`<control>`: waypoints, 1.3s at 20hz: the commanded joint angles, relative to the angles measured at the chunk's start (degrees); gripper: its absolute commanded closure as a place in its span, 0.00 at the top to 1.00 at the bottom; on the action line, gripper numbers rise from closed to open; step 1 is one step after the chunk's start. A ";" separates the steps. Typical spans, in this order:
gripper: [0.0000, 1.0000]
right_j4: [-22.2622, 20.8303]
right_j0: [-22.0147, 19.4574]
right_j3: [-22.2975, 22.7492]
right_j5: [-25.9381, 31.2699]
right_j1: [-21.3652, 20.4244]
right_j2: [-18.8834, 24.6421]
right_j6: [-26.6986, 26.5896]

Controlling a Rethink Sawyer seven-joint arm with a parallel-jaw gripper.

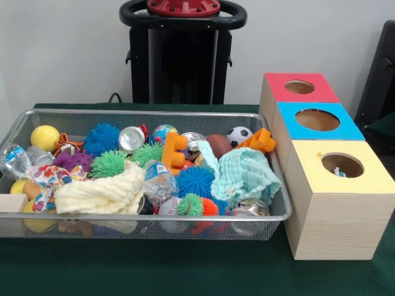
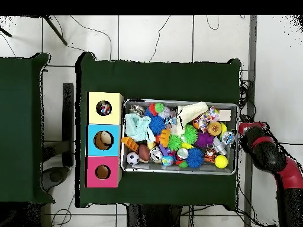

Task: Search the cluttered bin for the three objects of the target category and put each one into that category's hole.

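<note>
The wire mesh bin [image 1: 271, 213] sits on the green table [image 1: 185, 271], heaped with spiky balls, a yellow ball [image 1: 45, 137], a small soccer ball [image 1: 239, 135], a crushed can [image 1: 131, 138], an orange block [image 1: 174, 151] and cream [image 1: 99, 193] and mint cloths [image 1: 247, 176]. Just beside it stand three wooden boxes in a row, with red [image 1: 300, 87], blue [image 1: 318, 119] and yellow [image 1: 341, 165] tops, each with a round hole. The red and black arm [image 2: 269, 155] lies off the bin's opposite end in the overhead view, and whether its gripper is open or closed cannot be told.

The red arm [image 2: 269, 155] runs off the overhead frame's lower right, its claw indiscernible. In the bin [image 1: 154, 114], cloths cover lower toys; the yellow box's hole [image 1: 342, 164] shows something unidentifiable.
</note>
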 commanded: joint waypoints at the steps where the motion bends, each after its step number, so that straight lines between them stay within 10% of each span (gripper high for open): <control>1: 0.00 5.07 -2.27 -2.46 18.19 2.61 3.59 -31.33; 6: 0.00 10.09 -4.82 -2.47 16.68 4.46 7.46 -26.79; 12: 0.00 14.95 -0.57 -3.91 24.10 -5.80 7.07 -21.70; 18: 0.00 14.86 -0.47 -4.89 23.43 -6.28 7.69 -25.48; 26: 0.00 11.97 6.28 -2.84 23.21 -15.81 -0.34 -12.42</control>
